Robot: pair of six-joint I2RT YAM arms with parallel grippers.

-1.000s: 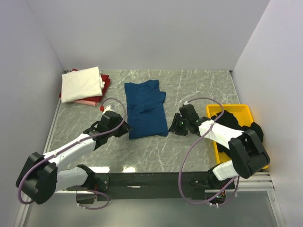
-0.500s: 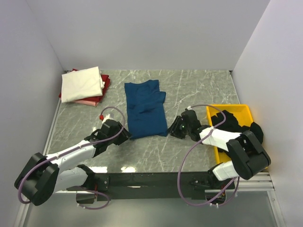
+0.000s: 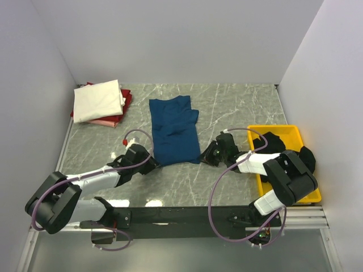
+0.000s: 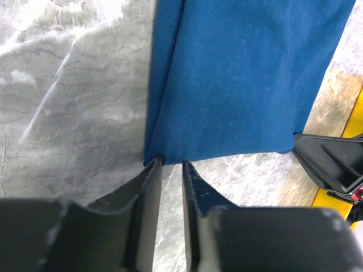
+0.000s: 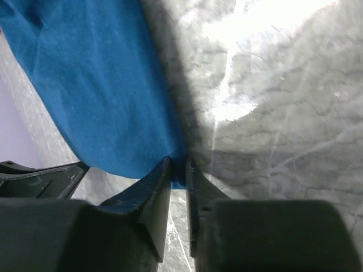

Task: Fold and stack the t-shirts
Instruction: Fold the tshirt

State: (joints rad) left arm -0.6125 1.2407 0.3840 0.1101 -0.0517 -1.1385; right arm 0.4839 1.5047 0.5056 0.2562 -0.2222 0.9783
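A dark blue t-shirt [image 3: 173, 133] lies folded into a long strip in the middle of the table. My left gripper [image 3: 152, 162] is at its near left corner. In the left wrist view the hem [image 4: 244, 79] sits just between the tips of the left gripper [image 4: 170, 163], whose jaws stand narrowly apart, not yet shut on it. My right gripper [image 3: 205, 157] is at the near right corner. In the right wrist view the right gripper [image 5: 178, 164] pinches that corner of the blue cloth [image 5: 96, 85]. Folded cream [image 3: 98, 100] and red [image 3: 126, 101] tees are stacked at the back left.
A yellow tray [image 3: 286, 131] stands at the right edge with a crumpled black tee [image 3: 272, 144] in it, spilling over its right rim. Grey walls close in the table on three sides. The black base rail [image 3: 187, 215] runs along the near edge.
Both grippers have slid down onto the near corners of the blue t-shirt and their jaws have narrowed. The shirt's near edge has hardly moved.
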